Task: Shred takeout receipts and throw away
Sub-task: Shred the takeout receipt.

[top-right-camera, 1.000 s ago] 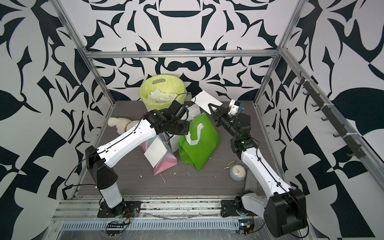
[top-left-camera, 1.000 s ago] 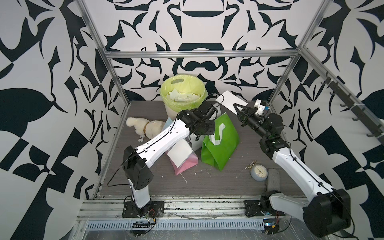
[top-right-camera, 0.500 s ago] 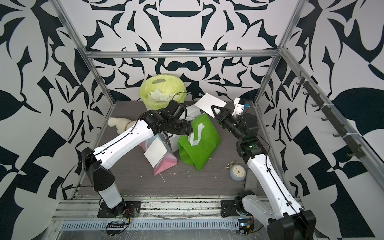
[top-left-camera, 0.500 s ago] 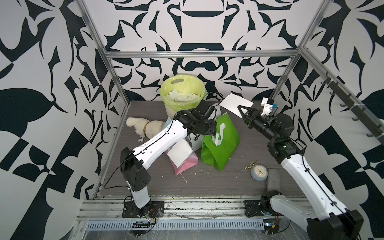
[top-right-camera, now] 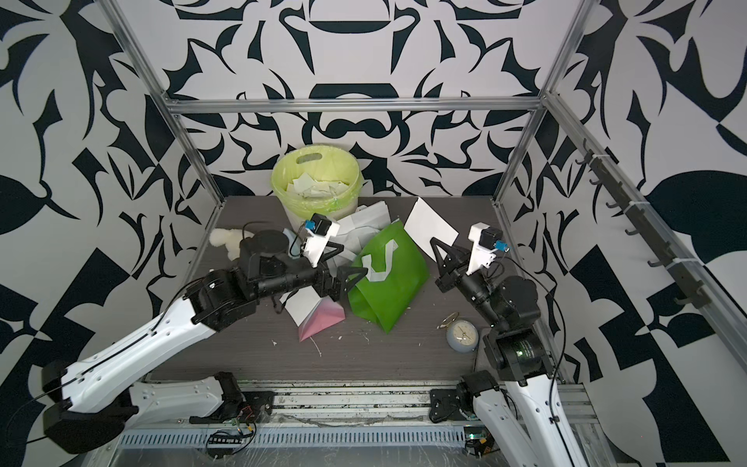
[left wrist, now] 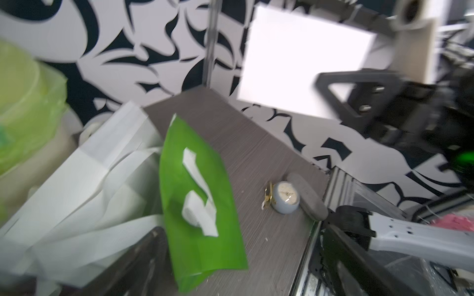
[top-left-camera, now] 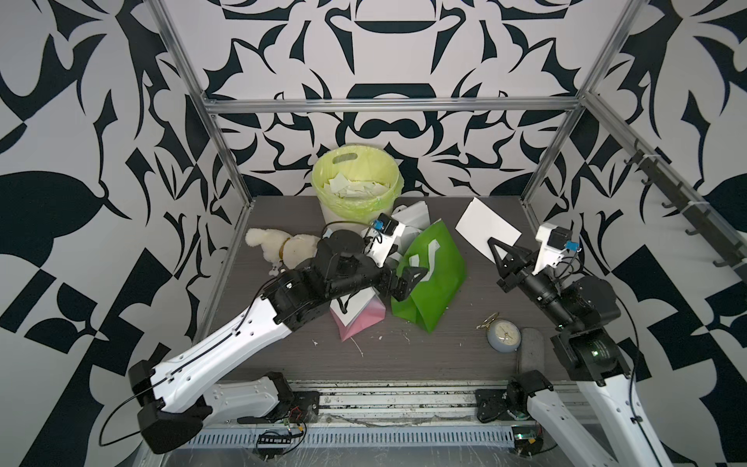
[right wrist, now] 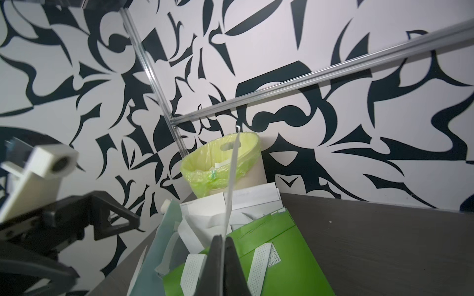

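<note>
A whole white takeout receipt (top-left-camera: 487,226) (top-right-camera: 430,226) hangs in the air over the back right of the table, and my right gripper (top-left-camera: 496,252) (top-right-camera: 438,250) is shut on its near edge. In the right wrist view the receipt (right wrist: 232,179) shows edge-on, rising from that shut gripper (right wrist: 221,246). My left gripper (top-left-camera: 402,279) (top-right-camera: 343,265) stands open and holds nothing, at the mouth of the lying green bag (top-left-camera: 432,279). In its wrist view the receipt (left wrist: 295,64) is far beyond the fingers (left wrist: 143,256). White scraps fill the bin (top-left-camera: 355,186) with its yellow-green liner.
A white paper gift bag (top-left-camera: 412,216) lies between bin and green bag, and a pink bag (top-left-camera: 359,317) lies under my left arm. A plush toy (top-left-camera: 279,250) sits at the back left. A small clock (top-left-camera: 503,333) and a grey pad (top-left-camera: 531,347) are at the front right.
My left gripper went from shut to open and dropped towards the green bag. My right arm swung right, carrying the receipt away from the left gripper.
</note>
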Tool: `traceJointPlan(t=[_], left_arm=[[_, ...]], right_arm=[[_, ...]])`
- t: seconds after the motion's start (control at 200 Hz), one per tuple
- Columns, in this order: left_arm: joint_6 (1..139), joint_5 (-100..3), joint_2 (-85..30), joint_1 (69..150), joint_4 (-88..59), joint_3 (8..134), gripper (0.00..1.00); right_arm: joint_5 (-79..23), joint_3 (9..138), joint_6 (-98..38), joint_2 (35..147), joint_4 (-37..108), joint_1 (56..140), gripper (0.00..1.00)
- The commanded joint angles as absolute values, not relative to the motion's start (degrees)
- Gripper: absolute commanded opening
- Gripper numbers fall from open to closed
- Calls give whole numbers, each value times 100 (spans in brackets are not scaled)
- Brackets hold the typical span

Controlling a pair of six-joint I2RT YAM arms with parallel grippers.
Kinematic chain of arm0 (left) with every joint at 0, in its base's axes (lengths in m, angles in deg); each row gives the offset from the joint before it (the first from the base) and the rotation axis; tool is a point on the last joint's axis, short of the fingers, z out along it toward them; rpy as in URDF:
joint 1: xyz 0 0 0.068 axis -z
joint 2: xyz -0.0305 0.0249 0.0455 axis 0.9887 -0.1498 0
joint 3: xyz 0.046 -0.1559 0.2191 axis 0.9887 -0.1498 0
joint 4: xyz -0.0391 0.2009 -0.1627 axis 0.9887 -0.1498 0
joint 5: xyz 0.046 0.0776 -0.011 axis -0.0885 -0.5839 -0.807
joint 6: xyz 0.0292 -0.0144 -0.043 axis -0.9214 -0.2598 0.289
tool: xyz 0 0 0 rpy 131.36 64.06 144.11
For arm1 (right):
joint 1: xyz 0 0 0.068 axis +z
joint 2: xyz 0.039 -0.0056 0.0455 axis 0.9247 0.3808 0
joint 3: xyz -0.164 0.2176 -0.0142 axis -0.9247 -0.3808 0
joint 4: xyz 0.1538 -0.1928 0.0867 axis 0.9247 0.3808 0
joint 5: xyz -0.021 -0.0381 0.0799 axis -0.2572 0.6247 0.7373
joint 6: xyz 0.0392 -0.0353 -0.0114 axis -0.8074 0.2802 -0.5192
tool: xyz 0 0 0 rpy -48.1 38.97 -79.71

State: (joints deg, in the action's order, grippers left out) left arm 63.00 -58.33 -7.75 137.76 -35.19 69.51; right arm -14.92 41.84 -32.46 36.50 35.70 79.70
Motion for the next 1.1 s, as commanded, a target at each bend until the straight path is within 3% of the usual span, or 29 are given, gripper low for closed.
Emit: traceJointPlan(t=[0.0, 0.145, 0.275, 0.51, 0.61, 0.815, 1.1], left_arm=[[5424, -5610, -731, 13789, -2751, 6837, 99], [4721, -5157, -882, 13783, -2944, 7074, 99], [4359, -5398, -851, 13740, -2487, 6934, 99], [5494, -3365, -916, 12564, -1321, 6883, 98], [5770, -2791, -1050, 12427, -1018, 6966, 96], [6036, -1967, -1228, 12427, -672, 7084, 84], [6381, -1810, -1357, 12427, -398, 7194, 67]], right_arm=[[-169, 4273, -2619, 3843, 3206, 7970, 0], [1028, 4104, -2744, 3907, 2376, 8052, 0], [1191, 3975, -2509, 3746, 2061, 8215, 0], [1278, 3979, -2519, 3776, 1886, 8408, 0], [1190, 3922, -2659, 3855, 1621, 8525, 0], [989, 3881, -3016, 4105, 1069, 8719, 0], [896, 3877, -3018, 4341, 827, 9007, 0]])
